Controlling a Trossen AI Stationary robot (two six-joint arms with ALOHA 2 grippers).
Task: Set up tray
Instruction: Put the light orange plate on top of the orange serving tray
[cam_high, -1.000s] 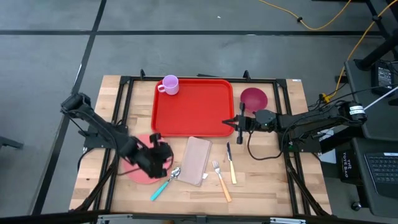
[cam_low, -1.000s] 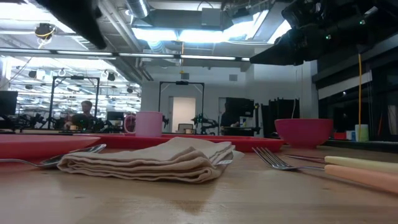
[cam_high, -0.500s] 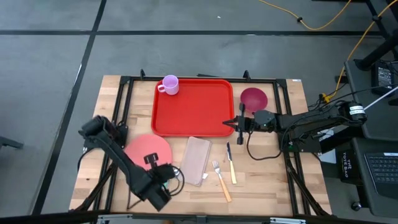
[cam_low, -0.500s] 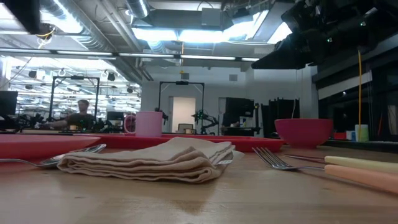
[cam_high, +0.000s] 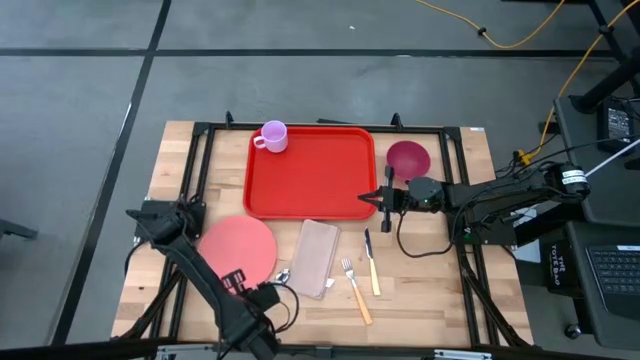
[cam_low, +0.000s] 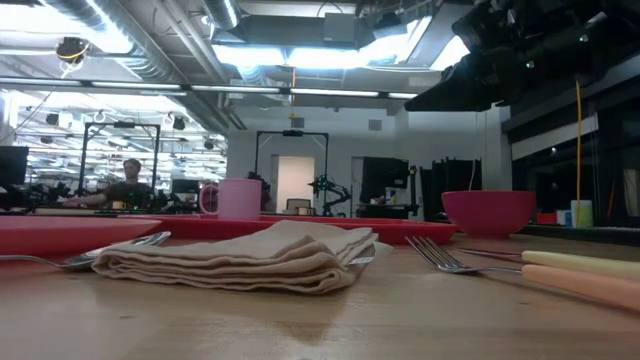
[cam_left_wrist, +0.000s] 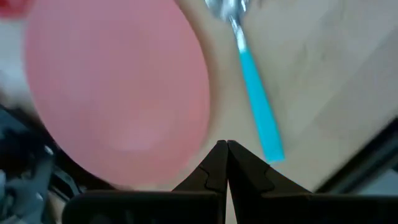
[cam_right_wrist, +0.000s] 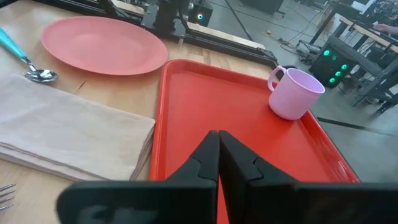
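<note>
Tray (cam_high: 310, 172) just beside the right hand (cam_high: 374, 198), fingers pressed together, at its near-right corner.

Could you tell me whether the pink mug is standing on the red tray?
Touching. In the right wrist view the pink mug stands on the floor of the red tray, in a corner, inside the rim.

Mug (cam_high: 272, 137) on tray (cam_high: 310, 180) corner

From overhead we look straight down on the whole worktop (cam_high: 420, 290). Our low camera sits at worktop level, close behind the folded napkin (cam_low: 240, 257), facing the room. Each wrist camera looks forward and down; both see the pink plate (cam_left_wrist: 118, 93).
</note>
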